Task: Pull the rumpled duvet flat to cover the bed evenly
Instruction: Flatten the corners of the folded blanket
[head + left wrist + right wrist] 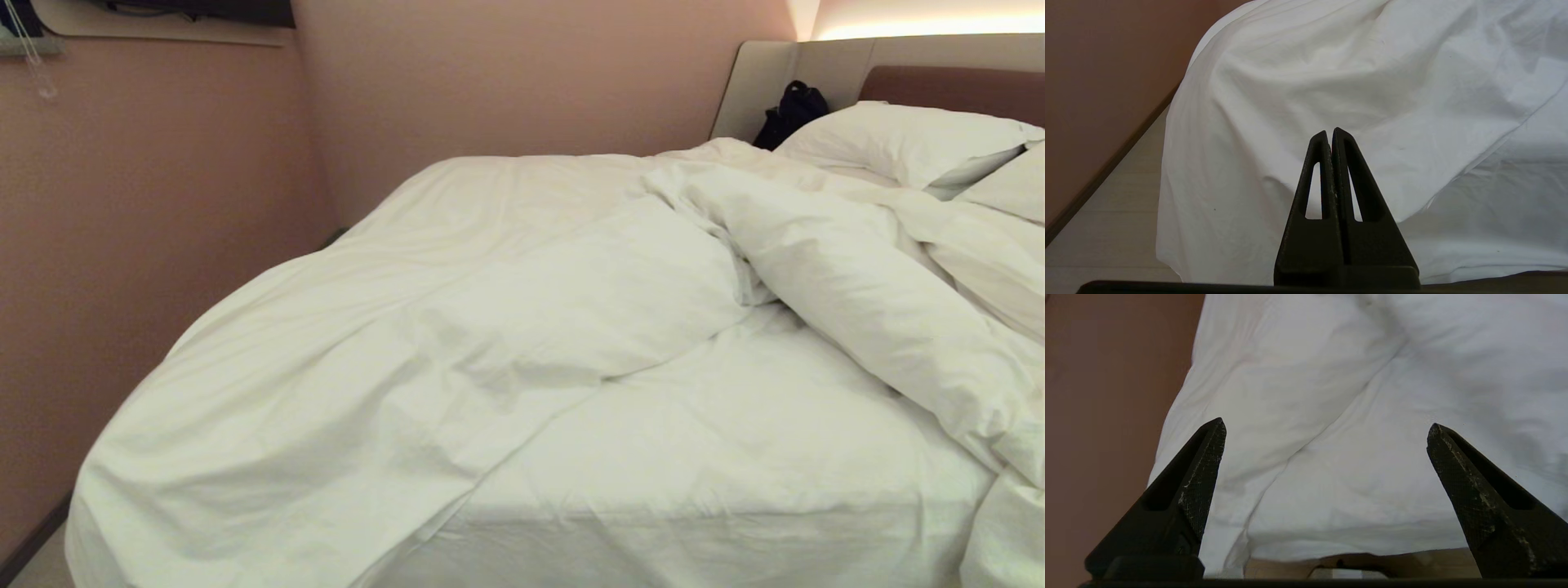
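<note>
My right gripper [1327, 430] is released, its two black fingers [1202, 465] spread wide with nothing between them, and it hangs in the air facing the foot end of the bed [1372, 559]. Straight in front of it I see the duvet [1274, 400], which does not touch the fingers. The edge of the duvet runs as a diagonal fold ahead of the gripper, and to the other side of this fold lies the thin white sheet [1392, 477] on the mattress. Just under the gripper the sheet hangs above the floor. My left gripper [1331, 134] is clenched on nothing, its fingers pressed together, and it stays low before the corner of the bed, where the duvet drapes down over the side toward the pale floor [1106, 212]. Beyond both grippers, in the head view, the duvet covers the side of the bed near the pink wall [163, 204] and is bunched into a thick roll on the right part. Farther still, two pillows [898, 139] rest against the headboard [955, 86], and a black bag [792, 110] sits beside them.
</note>
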